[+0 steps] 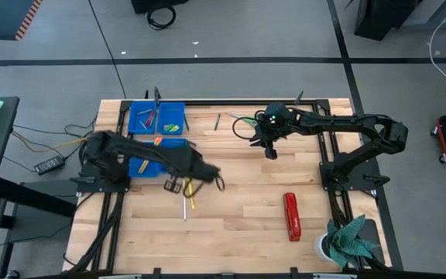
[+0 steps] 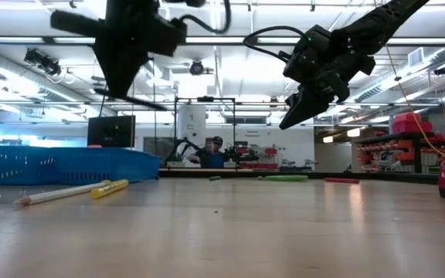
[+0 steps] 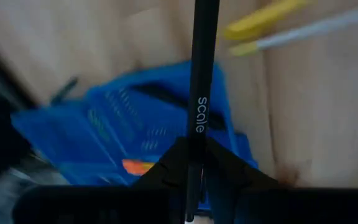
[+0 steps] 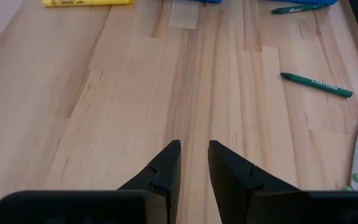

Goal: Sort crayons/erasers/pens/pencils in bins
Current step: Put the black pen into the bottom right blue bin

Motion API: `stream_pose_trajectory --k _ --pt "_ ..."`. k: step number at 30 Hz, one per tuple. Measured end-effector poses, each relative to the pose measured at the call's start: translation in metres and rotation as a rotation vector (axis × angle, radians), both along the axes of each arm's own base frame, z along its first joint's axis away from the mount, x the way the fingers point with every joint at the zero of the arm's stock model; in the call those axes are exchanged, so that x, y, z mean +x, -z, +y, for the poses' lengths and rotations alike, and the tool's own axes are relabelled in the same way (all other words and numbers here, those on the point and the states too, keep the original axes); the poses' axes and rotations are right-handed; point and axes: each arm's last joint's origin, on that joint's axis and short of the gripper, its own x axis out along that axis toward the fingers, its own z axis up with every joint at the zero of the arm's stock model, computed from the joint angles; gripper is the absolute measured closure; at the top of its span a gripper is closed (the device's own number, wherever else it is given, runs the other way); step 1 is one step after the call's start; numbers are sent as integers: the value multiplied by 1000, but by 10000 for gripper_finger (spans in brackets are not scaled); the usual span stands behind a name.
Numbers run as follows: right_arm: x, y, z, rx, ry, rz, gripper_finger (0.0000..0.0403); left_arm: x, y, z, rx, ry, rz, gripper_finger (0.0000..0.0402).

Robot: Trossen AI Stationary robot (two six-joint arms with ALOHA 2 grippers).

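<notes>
The left gripper (image 3: 194,186) hangs above the blue bins (image 1: 158,118) near the surface's far left corner, clamped on a black pen (image 3: 201,74) that sticks out past its fingers. A yellow pencil (image 2: 110,188) and a white one (image 2: 56,194) lie on the wood (image 1: 238,209) just past the bins. The right gripper (image 4: 193,163) hovers toward the far edge, fingers narrowly apart and empty, a green crayon (image 4: 316,84) close by. A red stapler (image 1: 291,216) lies toward the near right; the middle is open.

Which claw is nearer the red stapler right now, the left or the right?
Hard to call, but probably the right. The left claw, holding a black pen, is farther from the red stapler, across bare wood. The right claw hangs farther back, toward the table's far edge.
</notes>
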Motion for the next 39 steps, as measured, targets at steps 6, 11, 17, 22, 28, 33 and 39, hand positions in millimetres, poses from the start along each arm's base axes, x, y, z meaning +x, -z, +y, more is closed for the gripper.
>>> stream_pose_trajectory --k 6,11,17,22,28,33,39 --pt "0 0 0 -3 -3 -1 315 -34 -21 32 30 -351 -265 358" --pt "0 0 0 1 2 -1 315 -51 -1 48 40 -662 -425 355" --pt "0 0 0 1 2 -2 315 -66 39 62 74 -853 -440 347" --pt "0 0 0 1 3 -4 315 -69 51 71 87 -969 -477 354" --pt "0 0 0 2 4 -4 315 -61 52 77 -8 -1046 -544 342" --pt "0 0 0 2 4 -4 315 -61 52 76 -10 -1058 -541 349" --pt "0 0 0 2 4 -4 315 -61 52 76 -8 -1069 -541 357"
